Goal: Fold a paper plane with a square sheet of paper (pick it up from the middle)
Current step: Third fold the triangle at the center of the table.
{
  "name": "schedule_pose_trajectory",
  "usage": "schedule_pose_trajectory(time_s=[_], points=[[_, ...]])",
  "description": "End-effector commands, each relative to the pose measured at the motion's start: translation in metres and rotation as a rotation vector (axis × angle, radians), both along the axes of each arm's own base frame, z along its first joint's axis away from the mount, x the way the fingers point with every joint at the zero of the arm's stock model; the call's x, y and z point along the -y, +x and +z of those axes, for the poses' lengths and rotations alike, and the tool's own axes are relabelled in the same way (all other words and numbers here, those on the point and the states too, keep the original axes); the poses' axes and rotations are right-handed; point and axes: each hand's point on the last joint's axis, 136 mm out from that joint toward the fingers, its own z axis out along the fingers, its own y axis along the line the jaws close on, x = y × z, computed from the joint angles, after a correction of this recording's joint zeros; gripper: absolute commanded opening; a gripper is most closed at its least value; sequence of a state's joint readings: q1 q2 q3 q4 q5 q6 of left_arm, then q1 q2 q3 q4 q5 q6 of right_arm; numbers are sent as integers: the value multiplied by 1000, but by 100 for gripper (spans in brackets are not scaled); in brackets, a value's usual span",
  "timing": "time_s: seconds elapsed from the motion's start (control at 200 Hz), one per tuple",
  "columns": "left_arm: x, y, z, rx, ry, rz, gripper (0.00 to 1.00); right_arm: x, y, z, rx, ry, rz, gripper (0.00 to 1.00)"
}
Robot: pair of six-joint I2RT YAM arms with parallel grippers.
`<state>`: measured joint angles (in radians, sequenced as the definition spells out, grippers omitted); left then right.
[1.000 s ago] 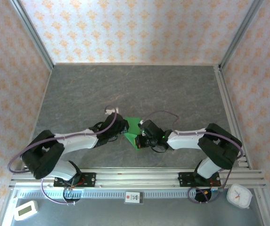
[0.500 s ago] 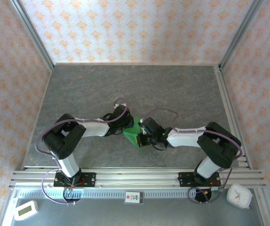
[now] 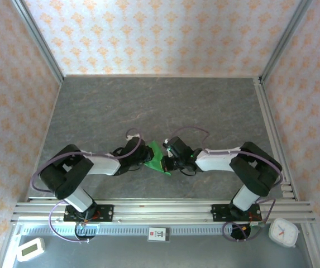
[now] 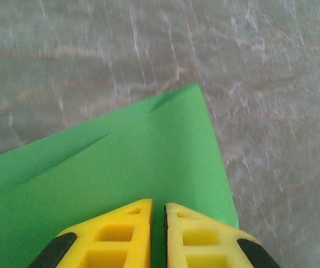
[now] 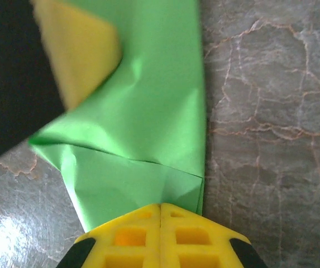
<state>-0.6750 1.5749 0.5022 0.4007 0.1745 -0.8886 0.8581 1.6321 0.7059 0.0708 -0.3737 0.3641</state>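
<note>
Right end effector (image 5: 160, 208) pressed together on a folded corner of the square sheet of paper (image 5: 148, 111). Left end effector (image 4: 158, 210) narrowed to a slit on the sheet's opposite side, not yet pinching it. Sheet low over the surface (image 3: 160, 106) between both, with a few folds in, rumpled — no slim dart yet, most folding judged still to do.
</note>
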Motion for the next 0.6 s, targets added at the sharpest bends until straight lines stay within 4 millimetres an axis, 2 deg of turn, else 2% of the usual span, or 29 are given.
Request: schedule_pose_trajectory(time_s=[0.0,0.215,0.355,0.435,0.551,0.596], points=[[0,-6,13,9,-38,57,16,6,8,-6,5,-41,-10,0],[-20,1,58,125,0,119,25,9,6,-10,-4,-48,-15,0],[-16,-7,77,166,-50,85,26,11,4,-14,-12,-47,-19,0],[-6,-14,78,163,-106,46,21,11,3,-15,-16,-48,-19,0],[9,-25,70,138,-179,0,4,12,3,-18,-21,-52,-18,0],[12,-29,64,121,-189,-8,0,12,2,-18,-21,-55,-18,0]])
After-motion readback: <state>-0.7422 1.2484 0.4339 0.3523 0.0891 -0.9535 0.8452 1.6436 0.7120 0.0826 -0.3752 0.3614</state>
